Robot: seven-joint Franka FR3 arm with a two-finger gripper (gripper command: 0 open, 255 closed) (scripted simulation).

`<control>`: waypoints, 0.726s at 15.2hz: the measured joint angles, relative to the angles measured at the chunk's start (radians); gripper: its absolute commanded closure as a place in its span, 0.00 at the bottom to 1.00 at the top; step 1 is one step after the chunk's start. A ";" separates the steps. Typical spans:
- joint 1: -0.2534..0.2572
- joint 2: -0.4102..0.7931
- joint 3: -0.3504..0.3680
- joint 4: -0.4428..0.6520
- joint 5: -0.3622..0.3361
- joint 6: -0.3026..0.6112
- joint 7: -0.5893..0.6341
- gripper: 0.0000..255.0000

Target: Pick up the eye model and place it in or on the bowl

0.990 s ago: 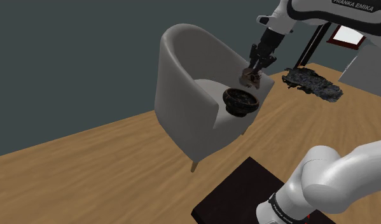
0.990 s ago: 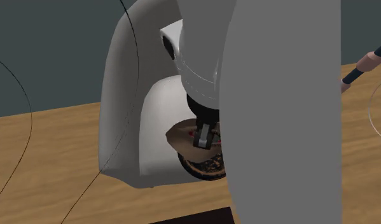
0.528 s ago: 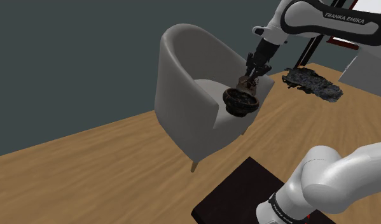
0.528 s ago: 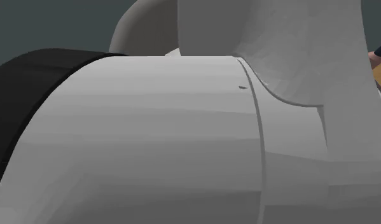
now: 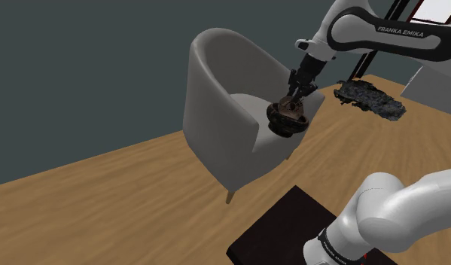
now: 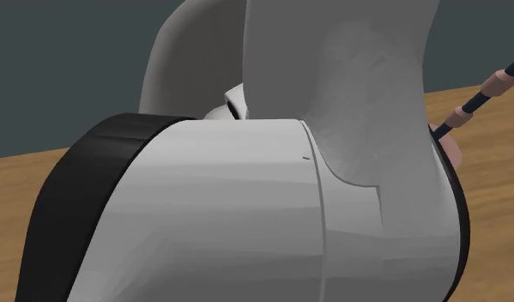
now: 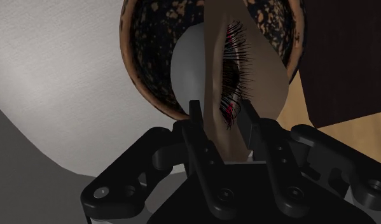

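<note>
step: eye model [image 7: 215, 76] lowered into the bowl [image 7: 149, 44]
gripper [image 7: 222, 118]: clamped on it
next: prob just let go, gently

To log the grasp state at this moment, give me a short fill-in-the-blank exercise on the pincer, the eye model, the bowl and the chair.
1. The pincer is ___ on the eye model.
2. The dark bowl sits on the ___ of the pale armchair.
3. The armchair stands on a ___ floor.
Missing words: shut; seat; wooden.
</note>
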 measured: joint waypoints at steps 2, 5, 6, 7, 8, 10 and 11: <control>0.000 0.000 0.000 -0.001 0.000 0.001 0.000 1.00; -0.001 0.000 0.000 -0.001 0.000 0.001 0.000 0.00; -0.001 0.000 0.000 -0.001 0.000 0.001 0.000 0.00; -0.001 0.000 0.000 -0.001 0.000 0.001 0.000 0.00; -0.001 0.000 0.000 -0.001 0.000 0.001 0.000 0.00; -0.001 0.000 0.000 -0.002 -0.001 0.001 0.000 0.00; -0.001 -0.002 0.002 0.008 0.000 -0.011 0.001 0.00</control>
